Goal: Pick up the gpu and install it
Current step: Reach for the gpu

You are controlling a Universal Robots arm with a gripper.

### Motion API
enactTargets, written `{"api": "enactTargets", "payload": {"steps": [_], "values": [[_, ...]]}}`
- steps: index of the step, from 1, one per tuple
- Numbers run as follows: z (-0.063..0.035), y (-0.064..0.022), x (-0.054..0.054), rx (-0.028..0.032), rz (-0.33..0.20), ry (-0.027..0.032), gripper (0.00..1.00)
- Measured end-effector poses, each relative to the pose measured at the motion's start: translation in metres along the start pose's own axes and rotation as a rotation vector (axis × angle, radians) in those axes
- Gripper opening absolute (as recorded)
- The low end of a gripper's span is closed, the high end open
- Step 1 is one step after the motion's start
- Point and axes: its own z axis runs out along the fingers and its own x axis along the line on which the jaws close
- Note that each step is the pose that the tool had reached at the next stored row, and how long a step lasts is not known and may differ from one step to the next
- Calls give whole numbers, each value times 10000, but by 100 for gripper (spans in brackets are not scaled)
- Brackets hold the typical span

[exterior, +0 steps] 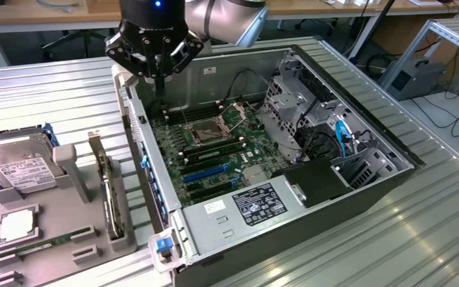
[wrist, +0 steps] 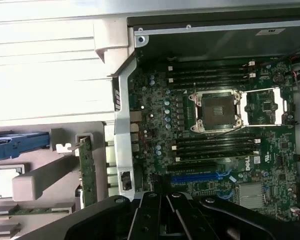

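Note:
The gpu stands on edge in a slot of the grey holder, outside the open computer case, at the exterior view's left. In the wrist view the gpu shows as a thin green board edge next to the case wall. My gripper hangs above the back corner of the case, over the motherboard, well away from the card. Its fingers are shut with nothing between them. The gripper shows as dark linkages at the wrist view's bottom edge.
A silver hard drive, a processor and a memory stick lie in the same holder. The case wall rises between holder and motherboard. Drive cages, cables and the power supply crowd the case's right side.

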Motion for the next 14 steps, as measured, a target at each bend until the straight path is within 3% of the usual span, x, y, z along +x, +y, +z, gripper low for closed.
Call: {"api": "enactTargets", "payload": {"steps": [14], "values": [[-18,-43,653,-2,-2,-15,11]]}}
